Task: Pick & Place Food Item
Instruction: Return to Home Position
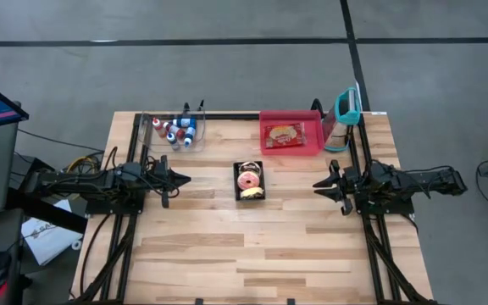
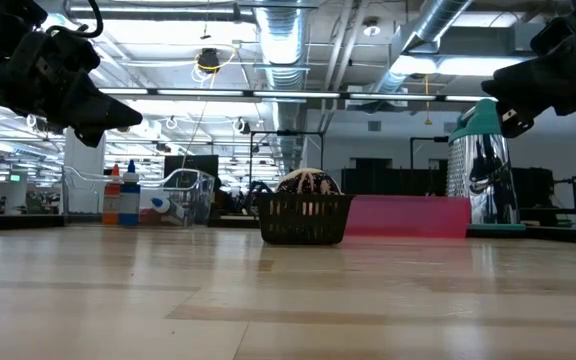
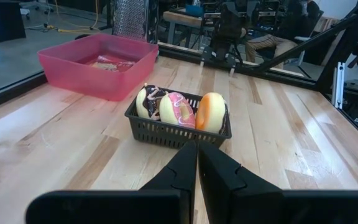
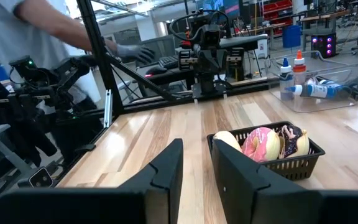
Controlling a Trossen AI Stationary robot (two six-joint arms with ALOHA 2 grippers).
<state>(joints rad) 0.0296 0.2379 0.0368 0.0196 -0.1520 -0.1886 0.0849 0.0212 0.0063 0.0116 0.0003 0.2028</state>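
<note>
A black basket (image 1: pixel 249 180) stands at the middle of the table, holding three doughnuts on edge: a chocolate one (image 3: pixel 152 98), a pink one (image 3: pixel 179 109) and a yellow-orange one (image 3: pixel 211 113). My left gripper (image 1: pixel 180 180) hovers level to the basket's left, shut, its tips (image 3: pixel 197 144) pointing at the basket and holding nothing. My right gripper (image 1: pixel 318 185) hovers level to the basket's right, its fingers (image 4: pixel 197 142) slightly apart with nothing between them. In the low view both grippers hang well above the tabletop.
A pink bin (image 1: pixel 291 134) holding a packaged snack stands at the far side. A clear bin (image 1: pixel 174 131) of small bottles is at the far left and a teal-handled grater (image 1: pixel 346 114) at the far right. The near half of the table (image 1: pixel 252 254) is bare wood. A person (image 4: pixel 55 25) stands off the table's near left corner.
</note>
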